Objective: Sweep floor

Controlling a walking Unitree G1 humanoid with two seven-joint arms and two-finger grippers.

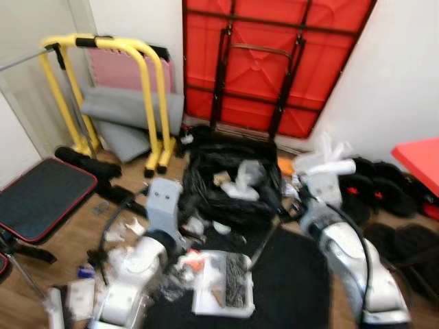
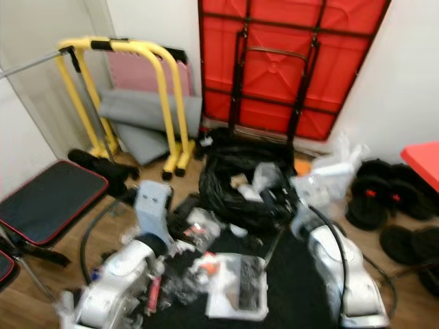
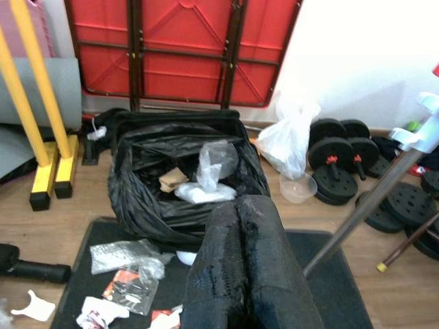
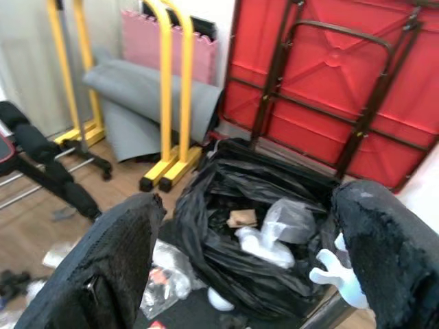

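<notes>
Here, left end effector (image 3: pixel 240 274) pressed together, right end effector (image 4: pixel 254 267) spread, broom handle (image 3: pixel 363 212) leaning diagonally.

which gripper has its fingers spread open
The right gripper: its fingers stand wide apart, framing the black trash bag. The left gripper has them pressed together.

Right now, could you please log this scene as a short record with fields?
setting: cluttered room, wooden floor
bin: open black rubbish bag holding plastic and paper scraps
litter: wrappers on a black mat before the bag
behind: folded red table, yellow bars
left end effector: fingers shut together
right end effector: fingers spread wide, facing the bag
nearby: dumbbell plates
</notes>
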